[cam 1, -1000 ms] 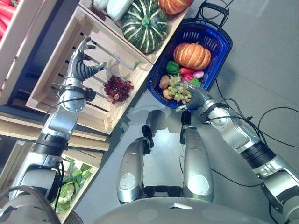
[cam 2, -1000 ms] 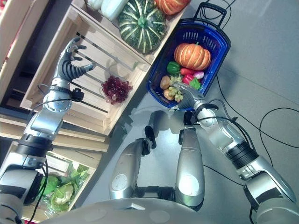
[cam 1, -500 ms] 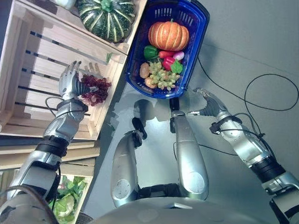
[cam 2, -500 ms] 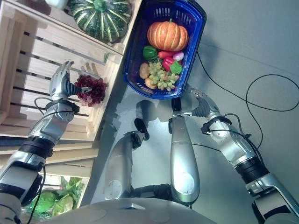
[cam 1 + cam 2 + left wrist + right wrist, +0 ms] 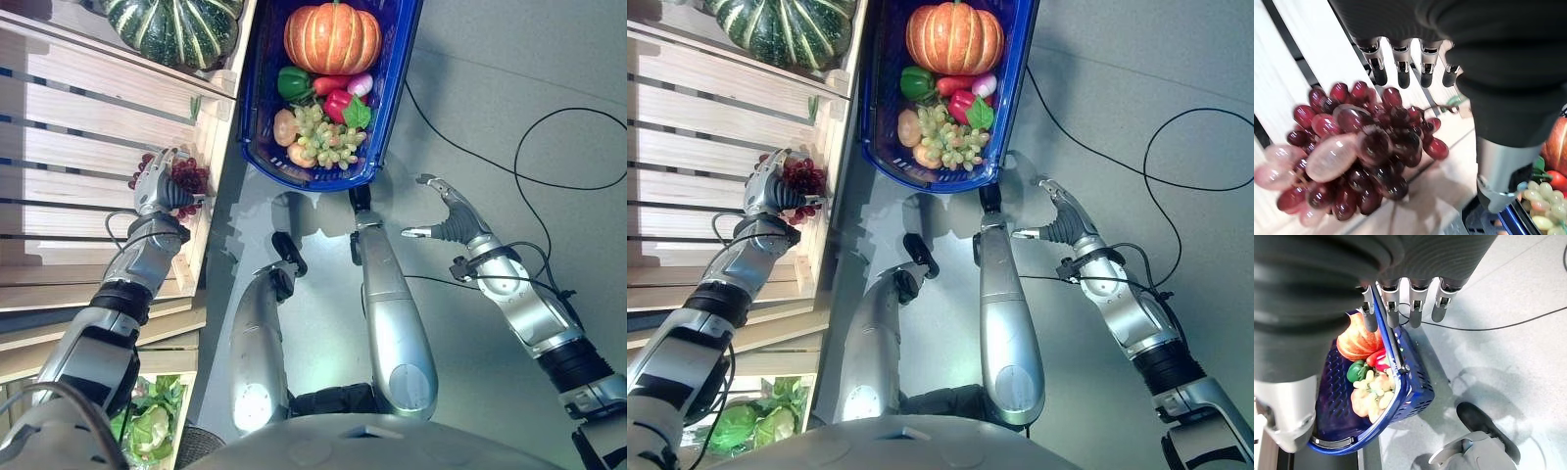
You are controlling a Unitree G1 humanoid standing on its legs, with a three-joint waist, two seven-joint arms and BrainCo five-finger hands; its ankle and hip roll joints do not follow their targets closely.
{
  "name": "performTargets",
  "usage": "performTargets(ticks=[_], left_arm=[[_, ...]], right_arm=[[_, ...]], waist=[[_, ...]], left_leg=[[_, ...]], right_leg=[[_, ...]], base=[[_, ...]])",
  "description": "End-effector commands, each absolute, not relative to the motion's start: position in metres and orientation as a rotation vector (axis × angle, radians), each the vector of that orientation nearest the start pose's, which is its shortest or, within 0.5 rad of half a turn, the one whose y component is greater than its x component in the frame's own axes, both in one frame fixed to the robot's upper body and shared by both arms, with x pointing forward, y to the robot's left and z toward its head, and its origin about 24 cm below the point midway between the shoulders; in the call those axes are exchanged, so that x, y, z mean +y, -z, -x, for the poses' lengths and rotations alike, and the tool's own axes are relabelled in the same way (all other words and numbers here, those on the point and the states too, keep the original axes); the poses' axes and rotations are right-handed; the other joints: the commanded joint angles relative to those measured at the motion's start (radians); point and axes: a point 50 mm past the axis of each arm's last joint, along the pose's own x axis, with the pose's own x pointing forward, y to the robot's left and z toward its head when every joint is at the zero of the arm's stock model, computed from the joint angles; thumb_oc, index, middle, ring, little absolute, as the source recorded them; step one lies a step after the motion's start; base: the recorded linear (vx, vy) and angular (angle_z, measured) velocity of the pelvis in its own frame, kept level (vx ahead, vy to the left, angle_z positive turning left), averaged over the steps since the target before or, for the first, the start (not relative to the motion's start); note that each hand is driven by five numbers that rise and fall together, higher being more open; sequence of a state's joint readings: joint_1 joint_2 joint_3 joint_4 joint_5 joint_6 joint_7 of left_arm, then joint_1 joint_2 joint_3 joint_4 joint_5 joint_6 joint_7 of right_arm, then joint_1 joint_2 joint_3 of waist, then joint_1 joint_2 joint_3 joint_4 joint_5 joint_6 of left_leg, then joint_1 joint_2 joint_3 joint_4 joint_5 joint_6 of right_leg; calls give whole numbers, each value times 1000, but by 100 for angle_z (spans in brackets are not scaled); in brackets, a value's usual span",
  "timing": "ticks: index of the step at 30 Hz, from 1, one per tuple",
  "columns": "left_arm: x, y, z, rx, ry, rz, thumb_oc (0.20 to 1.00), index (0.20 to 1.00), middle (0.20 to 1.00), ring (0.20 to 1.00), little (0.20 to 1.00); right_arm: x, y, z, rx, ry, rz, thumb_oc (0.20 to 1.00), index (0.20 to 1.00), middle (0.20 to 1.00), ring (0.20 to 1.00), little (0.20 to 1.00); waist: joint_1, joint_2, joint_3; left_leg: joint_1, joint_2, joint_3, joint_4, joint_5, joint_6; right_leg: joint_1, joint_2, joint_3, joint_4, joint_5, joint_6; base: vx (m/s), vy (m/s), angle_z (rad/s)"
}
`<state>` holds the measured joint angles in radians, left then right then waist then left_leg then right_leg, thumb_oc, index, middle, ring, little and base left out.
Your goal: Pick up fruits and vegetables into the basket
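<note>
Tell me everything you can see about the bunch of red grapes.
The red grapes are a tight cluster of glossy dark-red berries, a few paler and pinkish at one side, looking like plastic. The bunch lies in the slatted wooden crate, near the corner closest to the blue basket. The left hand is at the bunch, its fingers reaching over the top; it is open and has not gripped the bunch.
</note>
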<state>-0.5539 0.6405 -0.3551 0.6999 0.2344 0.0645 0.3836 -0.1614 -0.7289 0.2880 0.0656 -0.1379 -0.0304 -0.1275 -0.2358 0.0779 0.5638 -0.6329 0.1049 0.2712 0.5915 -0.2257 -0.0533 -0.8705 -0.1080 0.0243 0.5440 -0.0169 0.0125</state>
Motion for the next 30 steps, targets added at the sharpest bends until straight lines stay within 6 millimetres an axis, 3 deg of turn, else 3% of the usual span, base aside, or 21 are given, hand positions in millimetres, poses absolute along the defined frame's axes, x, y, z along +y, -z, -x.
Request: performTargets(ticks=[1, 8, 18, 30], left_arm=[[295, -62, -325, 177, -339, -1103, 1000, 1000, 1000, 1000, 1000], [305, -59, -325, 238, -377, -1210, 1000, 1000, 1000, 1000, 1000], [331, -40, -312, 537, -465, -1242, 1000, 1000, 1000, 1000, 1000], [339, -27, -303, 689, -463, -1245, 1000, 1000, 1000, 1000, 1000]], right_arm=[[-224, -88, -265, -149, -140, 853, 1000, 1000, 1000, 1000, 1000], [-224, -86, -269, -147, -128, 857, 1000, 1000, 1000, 1000, 1000], [-220, -83, -277, -142, -115, 841, 1000, 1000, 1000, 1000, 1000], [-214, -83, -283, -158, -110, 814, 1000, 1000, 1000, 1000, 1000]], waist=[[-17, 4, -44], [-20, 2, -44], [-25, -13, -44], [-19, -23, -44]], left_leg=[[-103, -6, 10, -16, 37, 21], [-136, -2, 5, -4, 35, 18], [-184, 6, -7, 11, 34, 14], [-224, 4, -23, 12, 39, 12]], right_leg=[[-12, 4, -33, 92, -170, 61], [-44, 2, -32, 96, -163, 62], [-88, 8, -26, 98, -154, 56], [-120, 9, -32, 94, -146, 52]], base=[[0, 0, 0], [0, 0, 0], [-4, 2, -2], [-4, -5, -1]])
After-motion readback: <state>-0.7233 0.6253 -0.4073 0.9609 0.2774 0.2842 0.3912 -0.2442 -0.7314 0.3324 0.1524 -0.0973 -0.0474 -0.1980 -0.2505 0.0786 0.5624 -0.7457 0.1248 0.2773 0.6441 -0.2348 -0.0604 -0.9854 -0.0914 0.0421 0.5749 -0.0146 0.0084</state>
